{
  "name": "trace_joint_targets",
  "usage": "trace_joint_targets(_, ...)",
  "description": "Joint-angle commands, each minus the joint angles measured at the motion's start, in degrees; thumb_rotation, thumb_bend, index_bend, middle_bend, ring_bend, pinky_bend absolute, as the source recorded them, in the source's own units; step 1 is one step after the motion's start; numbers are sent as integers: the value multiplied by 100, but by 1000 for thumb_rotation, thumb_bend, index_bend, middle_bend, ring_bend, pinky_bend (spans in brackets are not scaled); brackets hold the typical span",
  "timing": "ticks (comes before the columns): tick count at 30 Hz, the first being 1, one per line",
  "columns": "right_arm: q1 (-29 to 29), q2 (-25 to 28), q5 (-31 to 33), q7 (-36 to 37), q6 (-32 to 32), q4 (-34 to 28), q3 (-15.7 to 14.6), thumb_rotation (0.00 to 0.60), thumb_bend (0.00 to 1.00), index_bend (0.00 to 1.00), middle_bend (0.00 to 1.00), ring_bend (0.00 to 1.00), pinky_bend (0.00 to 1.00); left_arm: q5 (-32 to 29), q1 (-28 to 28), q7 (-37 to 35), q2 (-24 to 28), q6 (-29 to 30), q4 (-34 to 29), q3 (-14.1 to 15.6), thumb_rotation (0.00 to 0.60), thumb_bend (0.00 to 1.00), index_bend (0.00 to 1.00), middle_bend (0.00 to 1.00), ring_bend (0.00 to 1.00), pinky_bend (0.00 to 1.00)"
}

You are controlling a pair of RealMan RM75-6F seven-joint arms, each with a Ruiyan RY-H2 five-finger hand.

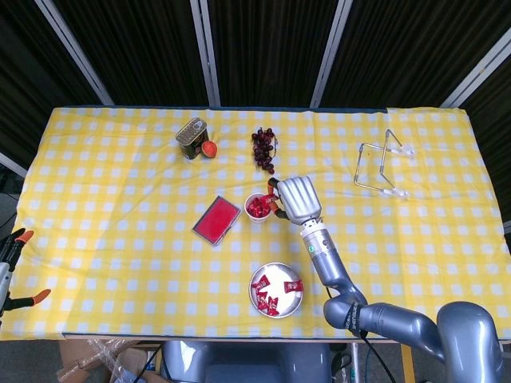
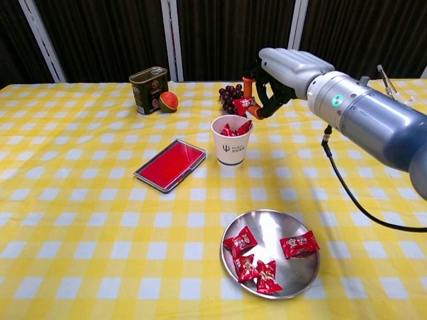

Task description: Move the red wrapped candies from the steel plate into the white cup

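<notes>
red candy (image 2: 243,103) pinched in right hand (image 2: 283,75) above white cup (image 2: 231,145).

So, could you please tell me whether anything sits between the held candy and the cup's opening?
Nothing visible does: the right robot hand holds the candy just above the white cup, whose mouth is open.

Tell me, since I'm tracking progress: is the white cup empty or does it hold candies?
It holds candies: red wrappers show above the rim of the upright white cup.
</notes>
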Motion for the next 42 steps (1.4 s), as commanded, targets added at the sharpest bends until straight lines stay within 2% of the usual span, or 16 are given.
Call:
trace_joint_targets(1,3,-38,10,33,-59,70,-60,600,425,534,691,802,914,-3,-3,4,1,-9,-4,2,600,25,0,0,0,0)
trace_joint_targets(14,9,-195,1,65,-85,258,-150,600,425,533,691,798,914,8,-5,11,-2,0,-3,1,600,25,0,0,0,0)
trace_joint_targets(23,21,-231,-24,55,-48,275,-138,600,433,381,691,789,914,0,-6,14,-3,-3,-5,-1,600,25,0,0,0,0)
trace_joint_targets(30,1,-181,-48,12,21,179,-126,600,431,348,691,789,914,0,-10,18,-4,-1,-3,-5,600,25,0,0,0,0)
trace_joint_targets(38,-145,62,-114,-33,197,-179,-157,600,431,344,691,789,914,5,-5,7,-3,8,0,-4,600,25,0,0,0,0)
trace_joint_targets(42,-306,342,-183,-54,306,-631,-238,600,430,344,691,789,914,31,-1,15,-3,27,3,1,600,26,0,0,0,0)
